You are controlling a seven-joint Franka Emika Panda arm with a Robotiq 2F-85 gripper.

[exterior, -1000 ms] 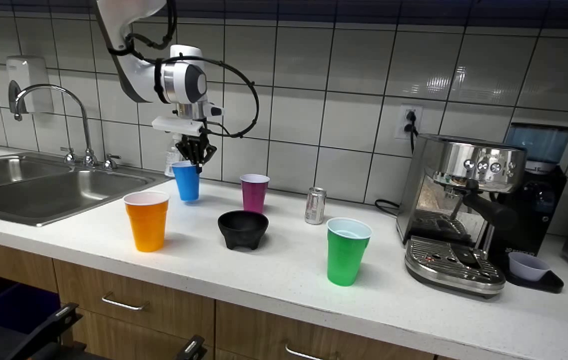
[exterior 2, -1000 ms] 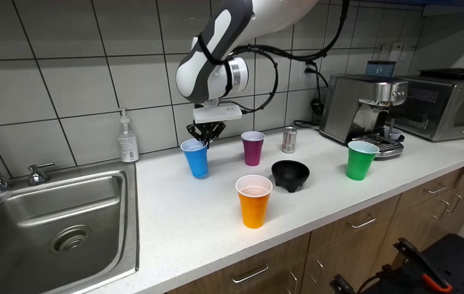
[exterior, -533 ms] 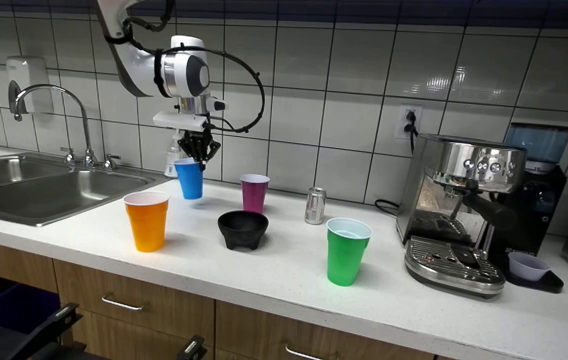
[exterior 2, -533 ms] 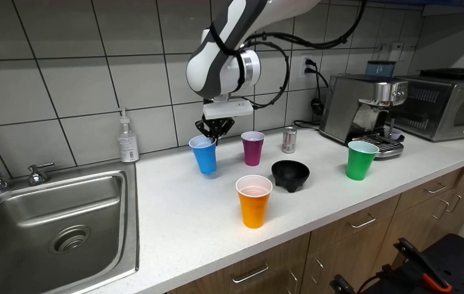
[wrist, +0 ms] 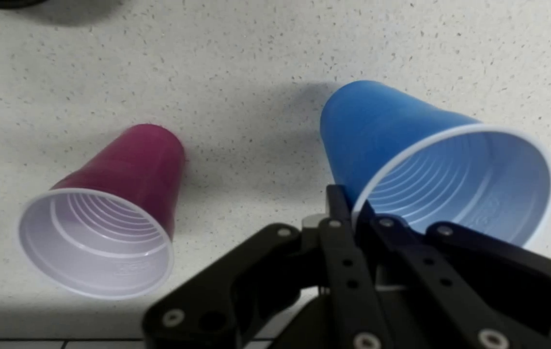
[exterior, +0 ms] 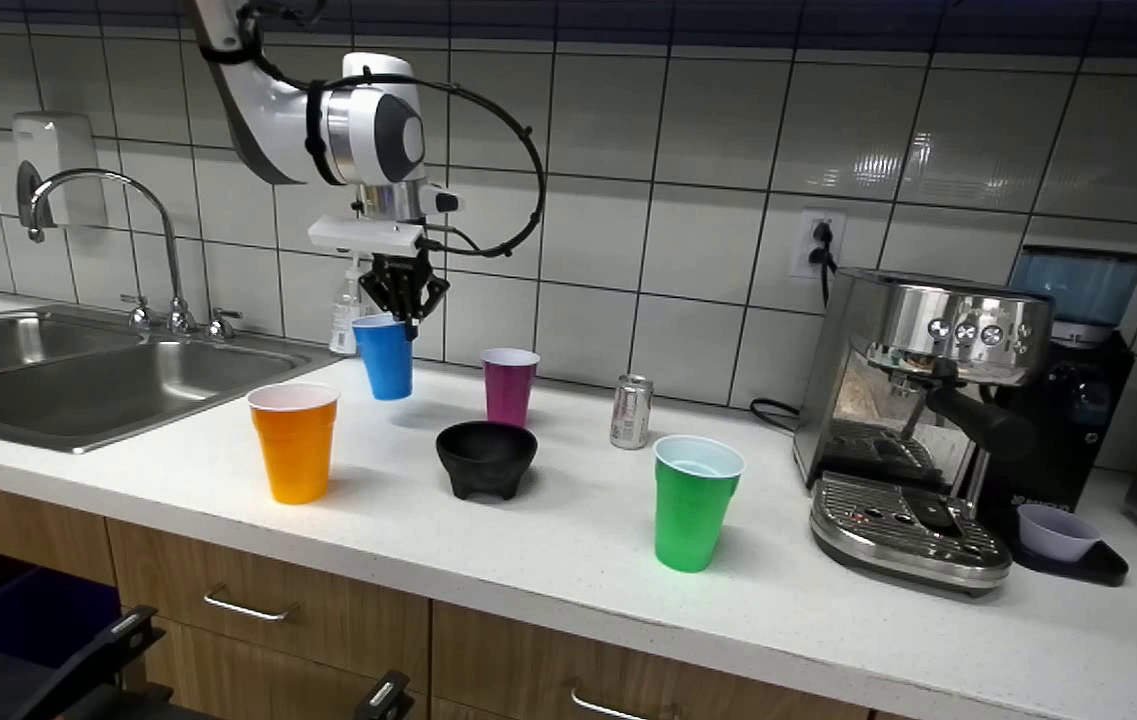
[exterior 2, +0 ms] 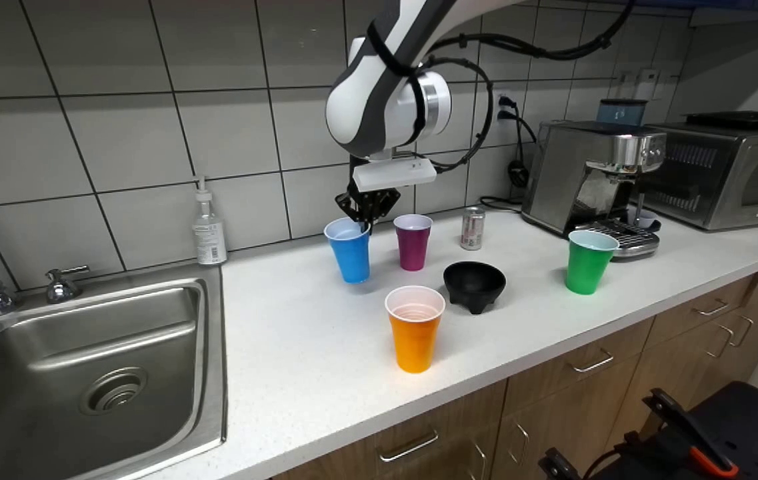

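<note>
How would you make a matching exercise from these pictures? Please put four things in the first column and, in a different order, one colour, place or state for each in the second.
Column 1
1. Blue cup
2. Orange cup
3. Bowl
4. Can

Column 2
A. Nearest of the four to the front edge of the counter
B. Silver-coloured
C. Gripped at its rim by the tool
D. Black, standing on short feet

Right pairs: 1-C; 2-A; 3-D; 4-B
</note>
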